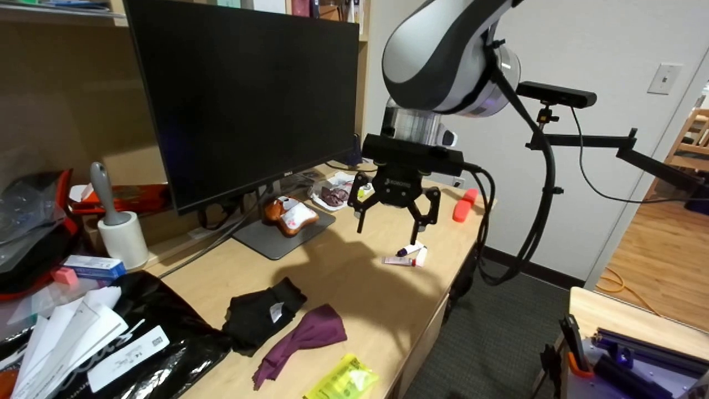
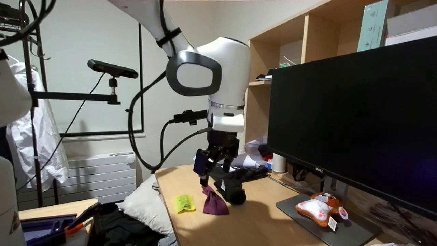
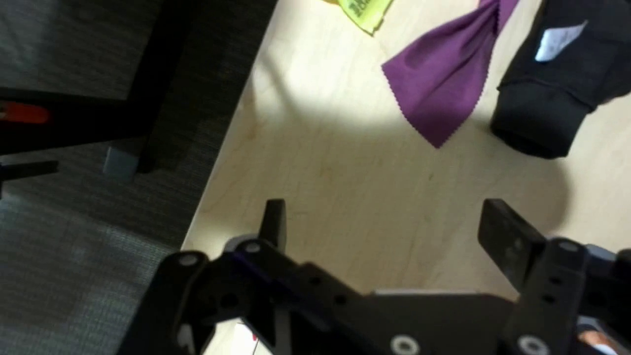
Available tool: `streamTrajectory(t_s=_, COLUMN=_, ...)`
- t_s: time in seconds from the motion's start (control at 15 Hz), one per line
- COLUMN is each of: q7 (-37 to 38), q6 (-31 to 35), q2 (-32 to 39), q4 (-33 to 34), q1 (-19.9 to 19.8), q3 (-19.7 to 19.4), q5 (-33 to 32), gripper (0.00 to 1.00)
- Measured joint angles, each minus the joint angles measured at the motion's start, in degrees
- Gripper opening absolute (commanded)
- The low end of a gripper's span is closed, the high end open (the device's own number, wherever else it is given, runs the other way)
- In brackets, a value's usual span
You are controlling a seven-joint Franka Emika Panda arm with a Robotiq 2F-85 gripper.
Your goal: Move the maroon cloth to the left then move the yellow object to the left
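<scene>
The maroon cloth (image 1: 306, 336) lies bunched on the wooden desk and shows in both exterior views (image 2: 215, 204). In the wrist view its narrow end (image 3: 441, 81) is at the top. The yellow object (image 1: 343, 381), a small shiny packet, lies beside the cloth near the desk edge. It also shows in an exterior view (image 2: 185, 204) and is partly cut off in the wrist view (image 3: 367, 11). My gripper (image 1: 388, 236) is open and empty, raised above the desk and apart from both things. In the wrist view the fingers (image 3: 385, 212) stand wide apart over bare wood.
A black cloth (image 1: 263, 316) lies right beside the maroon cloth. A large monitor (image 1: 249, 100) stands along the back with a plush toy (image 1: 291, 215) on its base. Small tubes (image 1: 400, 260) and a red case (image 1: 465, 205) lie under and behind the gripper. A black plastic bag (image 1: 183, 321) lies at one end.
</scene>
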Motion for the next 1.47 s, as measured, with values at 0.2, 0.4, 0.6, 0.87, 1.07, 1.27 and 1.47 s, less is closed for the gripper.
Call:
streamTrajectory(t_s=0.2, q7=-1.0, q6=-7.9, q2=-1.5, q4=1.9, q1=0.0, q3=-0.9, q5=-6.7, gripper=1.0)
streamTrajectory(t_s=0.4, q7=-1.7, q6=-8.8, q2=-1.9, q4=2.0, q1=0.0, q3=-1.1, q5=-7.7, gripper=1.0)
streamTrajectory(t_s=0.6, q7=-1.9, q6=-9.4, q2=-1.9, q4=2.0, q1=0.0, q3=-1.1, q5=-8.0, gripper=1.0)
streamTrajectory(t_s=0.87, q7=-8.8, q6=-13.9, q2=-1.7, q4=2.9, q1=0.0, q3=-1.3, q5=-13.3, gripper=1.0)
streamTrajectory(t_s=1.07, q7=-12.3, q6=-14.1, q2=-1.4, q4=4.7, q1=0.0, q3=-1.7, q5=-20.5, gripper=1.0)
streamTrajectory(t_s=1.27, q7=-16.5, q6=-14.1, q2=-0.8, q4=6.6, q1=0.0, q3=-2.3, q5=-27.5, gripper=1.0)
streamTrajectory(t_s=1.47, q7=-21.7, q6=-14.1, q2=-0.6, q4=7.6, q1=0.0, q3=-2.9, q5=-32.9, gripper=1.0)
